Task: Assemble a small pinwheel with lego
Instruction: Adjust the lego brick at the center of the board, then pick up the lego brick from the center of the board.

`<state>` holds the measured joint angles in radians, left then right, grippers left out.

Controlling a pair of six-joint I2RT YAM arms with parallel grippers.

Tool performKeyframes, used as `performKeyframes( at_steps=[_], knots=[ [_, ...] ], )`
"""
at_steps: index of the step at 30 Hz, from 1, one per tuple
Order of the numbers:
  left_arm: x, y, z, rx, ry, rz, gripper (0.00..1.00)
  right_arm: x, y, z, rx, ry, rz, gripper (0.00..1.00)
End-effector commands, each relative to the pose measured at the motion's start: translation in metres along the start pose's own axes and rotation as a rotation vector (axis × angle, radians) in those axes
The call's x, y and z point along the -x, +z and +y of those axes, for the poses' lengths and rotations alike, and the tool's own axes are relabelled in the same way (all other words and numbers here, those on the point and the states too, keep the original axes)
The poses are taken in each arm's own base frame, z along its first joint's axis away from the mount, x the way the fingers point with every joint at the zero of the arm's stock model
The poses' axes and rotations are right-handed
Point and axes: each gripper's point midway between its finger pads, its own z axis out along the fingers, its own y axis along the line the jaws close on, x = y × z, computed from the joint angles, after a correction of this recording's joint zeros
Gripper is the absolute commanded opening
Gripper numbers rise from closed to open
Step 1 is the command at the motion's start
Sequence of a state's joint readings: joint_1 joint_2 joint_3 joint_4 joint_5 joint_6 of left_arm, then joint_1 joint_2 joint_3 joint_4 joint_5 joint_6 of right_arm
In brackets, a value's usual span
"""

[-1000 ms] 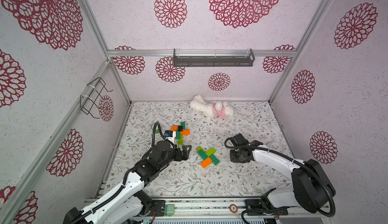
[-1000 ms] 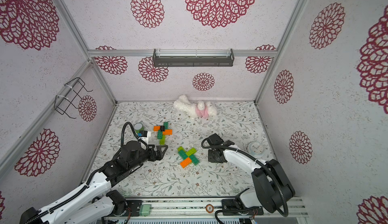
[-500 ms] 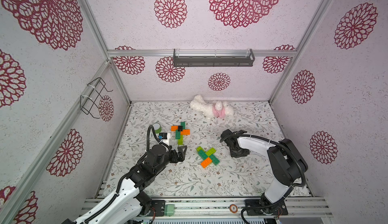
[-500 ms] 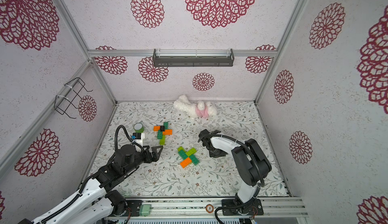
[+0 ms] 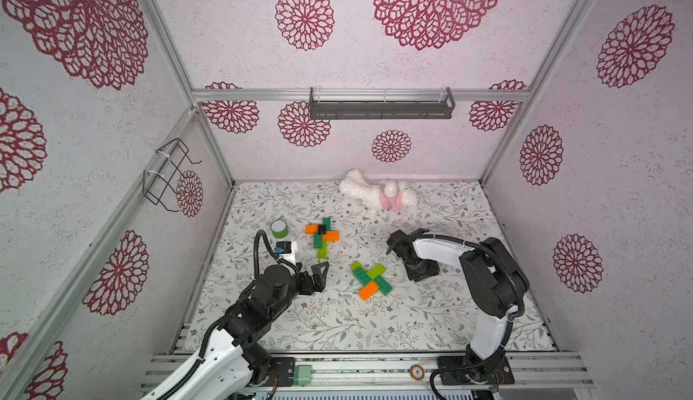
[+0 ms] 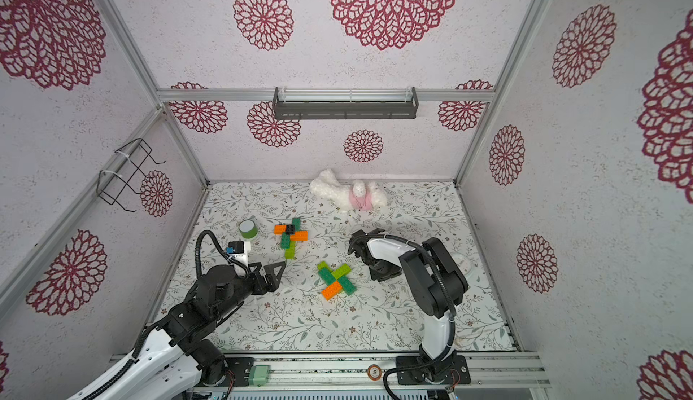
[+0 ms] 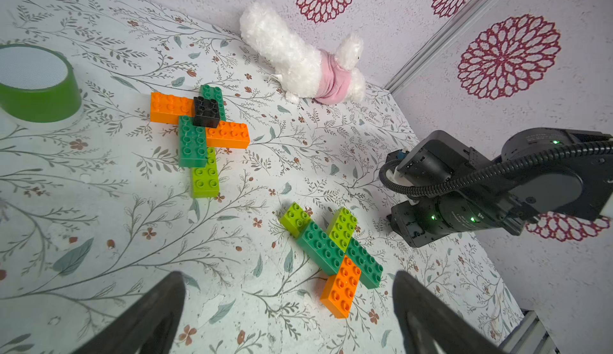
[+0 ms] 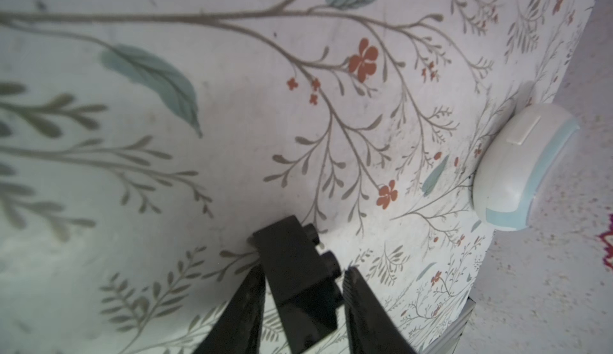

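One lego pinwheel [image 5: 321,234] [image 6: 290,235] [image 7: 199,130], of orange, dark green and lime bricks with a black square brick at its centre, lies at the left rear of the mat. A second lego cross [image 5: 371,280] [image 6: 336,280] [image 7: 331,253] lies mid-mat with no black brick on it. My left gripper [image 5: 313,267] [image 7: 288,279] hovers open and empty, left of that cross. My right gripper [image 5: 422,274] [image 8: 303,271] points down at the mat, right of the cross. A black lego brick [image 8: 288,253] stands on its side between its fingers, with a gap at one finger.
A green tape roll [image 5: 279,228] stands left of the far pinwheel. A white plush toy [image 5: 378,194] lies at the back wall. A white round device [image 8: 524,170] [image 6: 463,263] sits by the right wall. A grey shelf [image 5: 380,106] and a wire rack [image 5: 168,177] hang on the walls.
The right arm's elbow has swung up and back while its wrist stayed near the cross, and its jaws have widened round the black brick. The left arm has drawn back slightly.
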<state>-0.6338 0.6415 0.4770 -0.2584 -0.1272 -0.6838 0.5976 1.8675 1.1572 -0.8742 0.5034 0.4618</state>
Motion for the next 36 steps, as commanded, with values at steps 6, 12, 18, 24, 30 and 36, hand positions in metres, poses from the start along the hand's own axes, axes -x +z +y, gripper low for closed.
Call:
performKeyframes(
  at_steps=[6,12,18,24,30,36],
  knots=[
    [-0.003,0.003,0.008,0.035,-0.005,0.003,0.99,0.002,-0.021,0.038,0.228,-0.017,-0.011,0.46],
    [-0.006,0.005,0.009,0.041,0.000,0.013,0.99,0.013,-0.043,0.045,0.329,0.010,-0.085,0.46],
    [-0.004,0.003,0.004,0.015,-0.016,0.010,0.99,0.029,-0.070,0.038,0.510,0.113,-0.190,0.52],
    [-0.006,0.002,0.004,0.010,-0.033,0.014,0.99,0.029,-0.071,0.002,0.447,0.242,-0.267,0.53],
    [-0.010,0.004,0.006,0.010,-0.053,0.022,0.99,0.024,-0.064,0.009,0.555,0.370,-0.417,0.62],
    [-0.009,0.007,0.002,0.005,-0.043,0.031,0.99,0.027,-0.054,0.021,0.605,0.418,-0.513,0.69]
  ],
)
